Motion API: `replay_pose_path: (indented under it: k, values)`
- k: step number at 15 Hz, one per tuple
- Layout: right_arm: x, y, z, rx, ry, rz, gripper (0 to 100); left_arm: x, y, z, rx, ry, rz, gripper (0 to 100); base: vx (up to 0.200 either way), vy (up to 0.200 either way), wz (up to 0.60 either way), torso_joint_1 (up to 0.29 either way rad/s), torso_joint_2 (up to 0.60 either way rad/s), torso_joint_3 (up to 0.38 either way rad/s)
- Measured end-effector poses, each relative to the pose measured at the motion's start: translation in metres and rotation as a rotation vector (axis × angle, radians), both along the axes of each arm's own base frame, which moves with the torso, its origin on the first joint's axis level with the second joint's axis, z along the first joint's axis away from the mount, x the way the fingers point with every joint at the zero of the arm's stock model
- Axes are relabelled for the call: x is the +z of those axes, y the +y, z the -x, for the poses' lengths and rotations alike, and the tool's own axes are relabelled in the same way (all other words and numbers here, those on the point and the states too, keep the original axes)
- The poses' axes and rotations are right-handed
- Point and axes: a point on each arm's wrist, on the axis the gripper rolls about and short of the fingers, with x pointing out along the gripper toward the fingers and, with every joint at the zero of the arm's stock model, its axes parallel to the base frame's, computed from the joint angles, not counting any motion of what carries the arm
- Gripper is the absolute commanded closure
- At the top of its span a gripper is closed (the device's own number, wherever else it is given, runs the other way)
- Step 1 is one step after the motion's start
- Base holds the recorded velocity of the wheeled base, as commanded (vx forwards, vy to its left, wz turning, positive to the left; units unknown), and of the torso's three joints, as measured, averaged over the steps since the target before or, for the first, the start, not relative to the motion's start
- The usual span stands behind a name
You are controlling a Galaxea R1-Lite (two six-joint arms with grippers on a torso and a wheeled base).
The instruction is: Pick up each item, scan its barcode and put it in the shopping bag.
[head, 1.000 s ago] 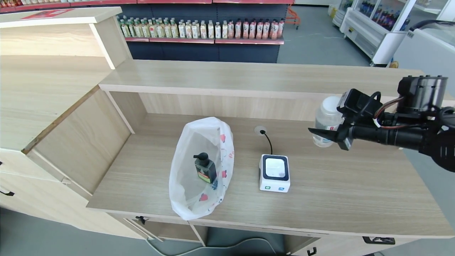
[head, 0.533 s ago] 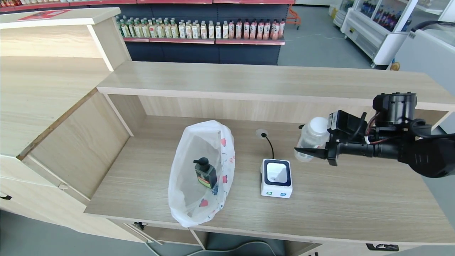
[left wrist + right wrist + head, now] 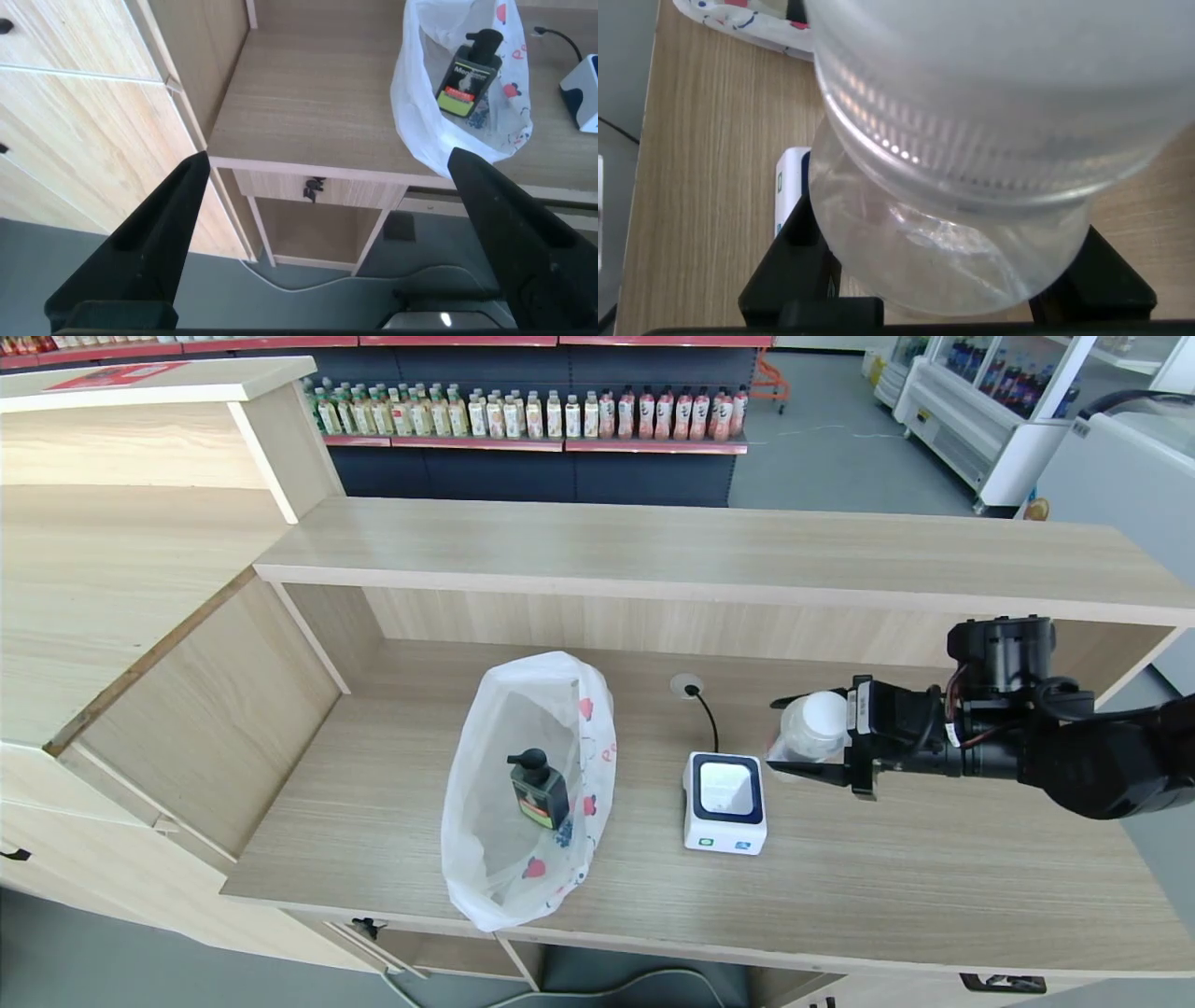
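Right arm since a second ago: it has come down and toward the scanner, bringing the clear bottle lower over the counter and more tipped; bag, pump bottle and scanner lie as they did.
Head view, right gripper: fingers clamped on the clear bottle, one on each side of its body, held above the counter.
Head view, clear bottle: between the right fingers, tipped, its white cap on the wrist side.
Head view, scanner: on the counter, lower than the right fingertips and just past them toward the robot's left, apart from the bottle.
Head view, cable: runs from the scanner's back to a port in the counter, near the fingertips.
Head view, shopping bag: stands open, well apart from the right fingertips, beyond the scanner.
Head view, pump bottle: black, inside the bag.
Left wrist view, left gripper: fingers spread wide with nothing between them, off the counter's front edge.
Left wrist view, shopping bag: on the counter beyond the fingertips, with the pump bottle in it.
Left wrist view, scanner: past the bag, far from the fingertips.
Right wrist view, clear bottle: pressed between the two black fingers of the right gripper, cap nearest the camera.
Right wrist view, scanner: its white edge lies on the counter just past the fingertips.
Right wrist view, shopping bag: its rim lies farther beyond.
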Motion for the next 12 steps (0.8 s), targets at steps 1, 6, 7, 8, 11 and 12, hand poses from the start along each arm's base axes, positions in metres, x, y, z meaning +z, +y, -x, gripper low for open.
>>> replay_pose_path:
  k: [1,6,7,8,11,12]
  values:
    - [-0.003,0.0,-0.001,0.006,0.002,0.005,100,0.0,0.0,0.0,0.0,0.0,0.0,0,0.0,0.0,0.0,0.0,0.0,0.0]
    - [-0.012,0.004,-0.009,0.043,-0.017,0.018,100,0.0,0.0,0.0,0.0,0.0,0.0,0,0.0,0.0,0.0,0.0,0.0,0.0]
    - [-0.014,0.005,-0.011,0.061,-0.03,0.022,100,0.0,0.0,0.0,0.0,0.0,0.0,0,0.0,0.0,0.0,0.0,0.0,0.0]
    - [-0.016,0.006,-0.014,0.077,-0.038,0.023,100,0.0,0.0,0.0,0.0,0.0,0.0,0,0.0,0.0,0.0,0.0,0.0,0.0]
    - [-0.019,0.012,-0.025,0.1,-0.08,0.019,100,0.0,0.0,0.0,0.001,0.0,0.001,0,0.0,0.0,0.0,0.0,0.0,0.0]
    - [-0.021,0.014,-0.028,0.115,-0.09,0.013,100,0.0,0.0,0.0,0.001,0.0,0.0,0,0.0,0.0,0.0,0.0,0.0,0.0]
